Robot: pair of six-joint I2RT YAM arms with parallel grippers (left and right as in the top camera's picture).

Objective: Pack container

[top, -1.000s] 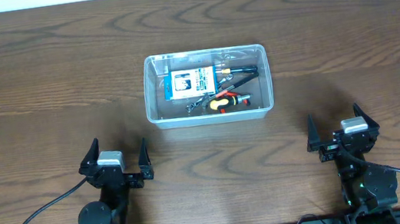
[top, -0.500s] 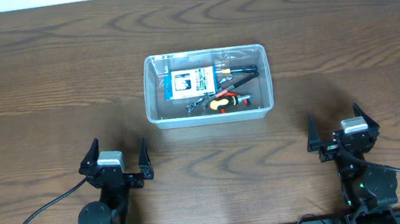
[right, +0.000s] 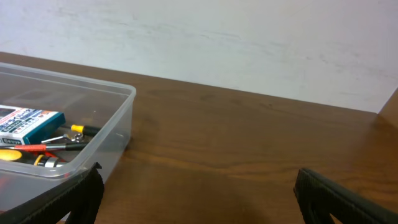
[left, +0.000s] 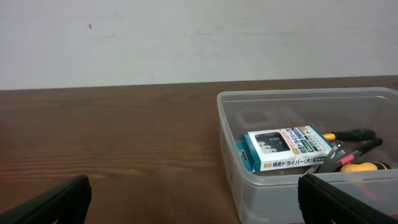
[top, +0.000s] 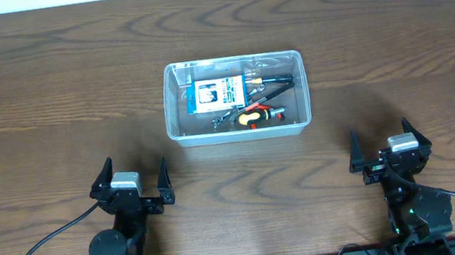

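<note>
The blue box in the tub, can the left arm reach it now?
Probably yes: the tub has no lid, the box lies uncovered, and nothing stands between it and the open left gripper.

The overhead view looks straight down on the worktop [top: 47, 98] from well above. Both wrist views sit low at the near edge (left and right of centre), facing the far wall [left: 186, 37]. All three share the container [top: 169, 109].
</note>
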